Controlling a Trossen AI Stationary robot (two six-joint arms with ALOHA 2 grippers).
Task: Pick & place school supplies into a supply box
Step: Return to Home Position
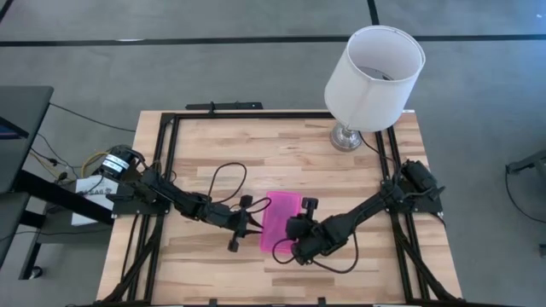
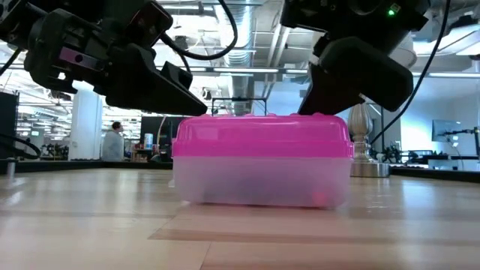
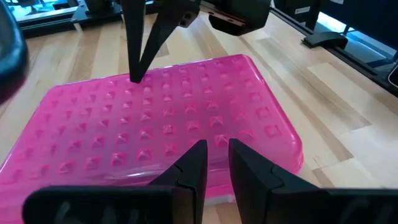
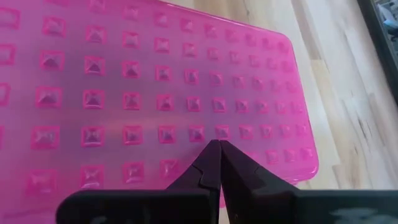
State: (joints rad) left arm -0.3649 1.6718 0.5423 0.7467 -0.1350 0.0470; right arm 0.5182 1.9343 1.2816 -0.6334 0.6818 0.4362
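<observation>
Table [image 1: 341, 183]: left gripper [image 3: 215, 148], right gripper [image 4: 219, 147] at supply box [image 1: 280, 215]; low view: person [image 2: 114, 141].

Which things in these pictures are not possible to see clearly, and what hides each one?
1. Contents of the box: the shut pink lid covers them from above; the cloudy base blurs them in the low view.
2. Whether the right end effector touches the lid: its tip is behind the lid's edge in the low view.
3. Lamp: in the low view the right arm hides most of it.
</observation>
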